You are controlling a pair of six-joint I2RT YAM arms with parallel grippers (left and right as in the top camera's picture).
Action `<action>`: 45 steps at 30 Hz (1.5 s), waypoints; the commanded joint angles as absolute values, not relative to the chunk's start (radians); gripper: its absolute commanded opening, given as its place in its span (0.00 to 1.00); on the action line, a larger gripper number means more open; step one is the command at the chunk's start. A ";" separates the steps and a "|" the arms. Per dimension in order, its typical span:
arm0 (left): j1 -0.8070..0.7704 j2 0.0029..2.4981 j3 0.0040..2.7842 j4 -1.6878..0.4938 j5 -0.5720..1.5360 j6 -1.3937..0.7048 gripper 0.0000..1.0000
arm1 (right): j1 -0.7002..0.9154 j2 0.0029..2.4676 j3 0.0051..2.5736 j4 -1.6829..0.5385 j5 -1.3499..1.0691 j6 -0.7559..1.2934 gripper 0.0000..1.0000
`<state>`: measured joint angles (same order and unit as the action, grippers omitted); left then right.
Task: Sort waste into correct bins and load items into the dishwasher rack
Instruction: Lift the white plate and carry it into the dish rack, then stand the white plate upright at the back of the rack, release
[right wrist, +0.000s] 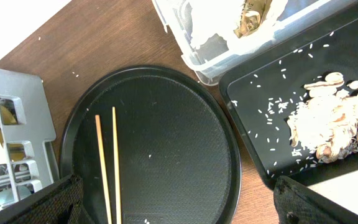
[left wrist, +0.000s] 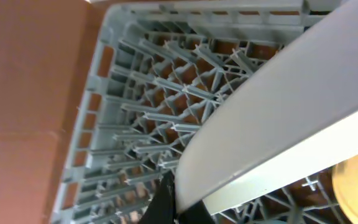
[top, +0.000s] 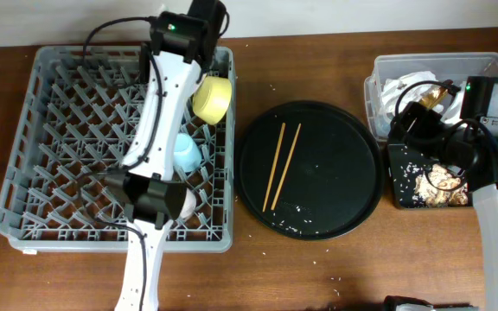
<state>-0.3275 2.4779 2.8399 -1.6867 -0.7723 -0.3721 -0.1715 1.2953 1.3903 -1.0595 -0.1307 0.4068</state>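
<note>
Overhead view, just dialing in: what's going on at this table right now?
The left arm is folded over the grey dishwasher rack, which holds a yellow cup and a blue cup; its claw is shut. The right claw is open and empty, near the black bin of rice and scraps and the clear bin. Two chopsticks lie on the round black tray, not yet loaded.

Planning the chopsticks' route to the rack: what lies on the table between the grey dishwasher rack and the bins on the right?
A round black tray fills that stretch, with the two chopsticks lying on its left half. The overhead view shows this.
</note>
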 commanded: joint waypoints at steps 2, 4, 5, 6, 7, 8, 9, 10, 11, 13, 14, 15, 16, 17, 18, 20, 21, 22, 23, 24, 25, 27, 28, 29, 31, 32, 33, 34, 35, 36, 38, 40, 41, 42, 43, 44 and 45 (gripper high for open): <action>-0.239 2.452 2.843 -1.686 -0.705 -0.486 0.00 | -0.177 1.299 1.393 -1.060 -0.118 0.398 0.99; -0.215 2.451 2.843 -1.683 -0.703 -0.486 0.00 | -0.177 1.299 1.393 -1.060 -0.118 0.398 0.99; -0.210 2.448 2.844 -1.683 -0.706 -0.486 0.00 | -0.177 1.299 1.393 -1.060 -0.118 0.398 0.99; -0.210 2.445 2.844 -1.684 -0.715 -0.486 0.00 | -0.177 1.299 1.393 -1.060 -0.118 0.398 0.99; -0.211 2.440 2.844 -1.685 -0.733 -0.487 0.00 | -0.177 1.299 1.393 -1.060 -0.118 0.398 0.99; -0.215 2.440 2.844 -1.688 -0.740 -0.533 0.00 | -0.177 1.299 1.393 -1.060 -0.118 0.398 0.98; -0.217 2.440 2.844 -1.688 -0.737 -0.551 0.00 | -0.177 1.299 1.393 -1.060 -0.119 0.398 0.99; -0.220 2.440 2.840 -1.684 -0.737 -0.582 0.00 | -0.177 1.299 1.393 -1.060 -0.119 0.398 0.99; -0.222 2.440 2.838 -1.681 -0.733 -0.592 0.00 | -0.177 1.299 1.393 -1.060 -0.119 0.398 0.98; -0.223 2.440 2.830 -1.681 -0.701 -0.592 0.00 | -0.177 1.299 1.393 -1.060 -0.118 0.398 0.99; -0.224 2.440 2.827 -1.681 -0.679 -0.592 0.00 | -0.177 1.299 1.393 -1.060 -0.118 0.398 0.99; -0.226 2.440 2.822 -1.681 -0.658 -0.611 0.00 | -0.177 1.299 1.393 -1.060 -0.119 0.398 0.99; -0.227 2.440 2.820 -1.676 -0.623 -0.630 0.00 | -0.177 1.299 1.393 -1.060 -0.118 0.398 0.98; -0.227 2.440 2.820 -1.654 -0.530 -0.648 0.00 | -0.177 1.299 1.393 -1.060 -0.118 0.398 0.99; -0.227 2.440 2.820 -1.656 -0.458 -0.648 0.00 | -0.177 1.299 1.393 -1.060 -0.118 0.398 0.98; -0.227 2.440 2.820 -1.671 -0.448 -0.648 0.00 | -0.177 1.299 1.393 -1.060 -0.118 0.398 0.98; -0.227 2.440 2.820 -1.670 -0.479 -0.653 0.00 | -0.177 1.299 1.393 -1.060 -0.119 0.398 0.99; -0.227 2.440 2.820 -1.673 -0.514 -0.683 0.00 | -0.177 1.299 1.393 -1.060 -0.119 0.398 0.99; -0.233 2.440 2.821 -1.688 -0.573 -0.748 0.00 | -0.177 1.299 1.393 -1.060 -0.119 0.398 0.98; -0.241 2.440 2.821 -1.688 -0.597 -0.751 0.00 | -0.177 1.299 1.393 -1.060 -0.118 0.398 0.98; -0.248 2.439 2.821 -1.688 -0.627 -0.775 0.00 | -0.177 1.299 1.393 -1.060 -0.118 0.398 0.99; -0.263 2.430 2.821 -1.688 -0.690 -0.833 0.00 | -0.177 1.299 1.393 -1.060 -0.118 0.398 0.98; -0.264 2.429 2.821 -1.688 -0.698 -0.846 0.00 | -0.177 1.299 1.393 -1.060 -0.118 0.398 0.98; -0.264 2.429 2.821 -1.688 -0.697 -0.846 0.00 | -0.177 1.299 1.393 -1.060 -0.119 0.398 0.99; -0.264 2.429 2.806 -1.688 -0.698 -0.889 0.00 | -0.177 1.299 1.393 -1.060 -0.118 0.398 0.99; -0.264 2.429 2.794 -1.688 -0.707 -0.920 0.00 | -0.177 1.299 1.393 -1.060 -0.119 0.398 0.98; -0.264 2.429 2.778 -1.688 -0.720 -0.943 0.00 | -0.177 1.299 1.393 -1.060 -0.118 0.398 0.99; -0.264 2.429 2.742 -1.688 -0.762 -0.974 0.00 | -0.177 1.299 1.393 -1.060 -0.119 0.398 0.99; -0.264 2.429 2.724 -1.688 -0.773 -0.980 0.00 | -0.177 1.299 1.393 -1.060 -0.119 0.398 0.98; -0.264 2.429 2.709 -1.687 -0.776 -0.980 0.00 | -0.177 1.299 1.393 -1.060 -0.118 0.398 0.98; -0.264 2.429 2.670 -1.683 -0.775 -0.980 0.00 | -0.177 1.299 1.393 -1.060 -0.119 0.398 0.99; -0.264 2.429 2.634 -1.665 -0.771 -0.980 0.00 | -0.177 1.299 1.393 -1.060 -0.118 0.398 0.99; -0.264 2.429 2.625 -1.658 -0.764 -0.980 0.05 | -0.177 1.299 1.393 -1.060 -0.119 0.398 0.98; -0.264 2.429 2.614 -1.649 -0.754 -0.980 0.23 | -0.177 1.299 1.393 -1.060 -0.118 0.398 0.98; -0.264 2.429 2.605 -1.637 -0.736 -0.979 0.43 | -0.177 1.299 1.393 -1.060 -0.118 0.398 0.99; -0.264 2.429 2.603 -1.636 -0.726 -0.979 0.57 | -0.177 1.299 1.393 -1.060 -0.118 0.398 0.99; -0.264 2.429 2.603 -1.636 -0.726 -0.979 0.66 | -0.177 1.299 1.393 -1.060 -0.119 0.398 0.98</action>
<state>-0.2676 2.4653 2.6144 -1.6375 -0.7307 -0.9703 -0.1715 1.2953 1.3903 -1.0592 -0.1307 0.4068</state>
